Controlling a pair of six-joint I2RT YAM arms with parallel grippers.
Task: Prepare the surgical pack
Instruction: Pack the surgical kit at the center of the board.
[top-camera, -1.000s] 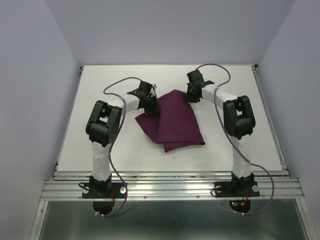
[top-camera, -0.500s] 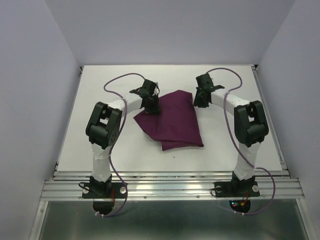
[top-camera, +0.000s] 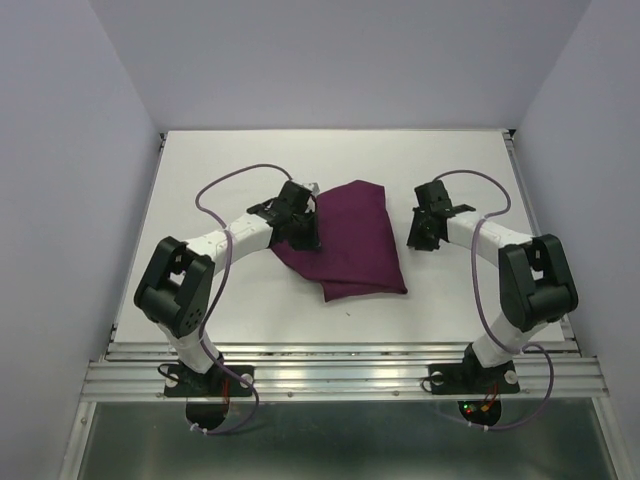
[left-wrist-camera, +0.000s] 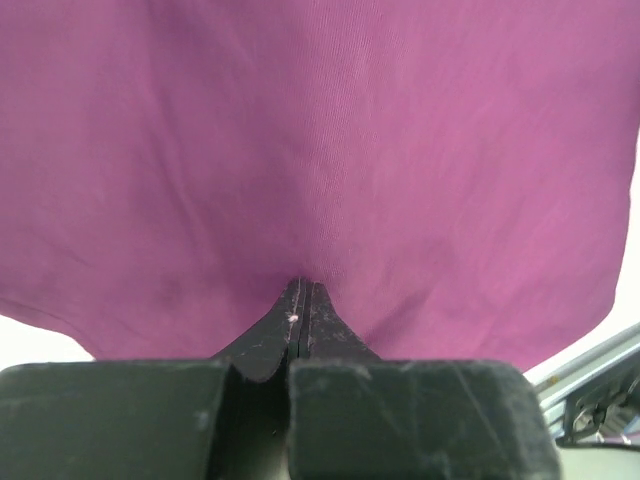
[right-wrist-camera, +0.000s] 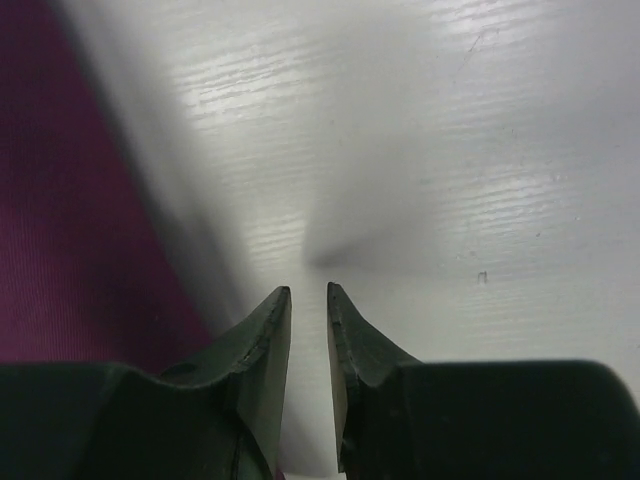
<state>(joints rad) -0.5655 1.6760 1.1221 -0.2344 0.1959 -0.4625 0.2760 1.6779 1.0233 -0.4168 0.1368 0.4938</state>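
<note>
1 second on, left tool grips the cloth; right tool, seemingly released, has backed away.

No text, label, brand, number or sign can be read in any view. Cloth is plain and unprinted. Table surface carries no markings legible at this sharpness.
</note>
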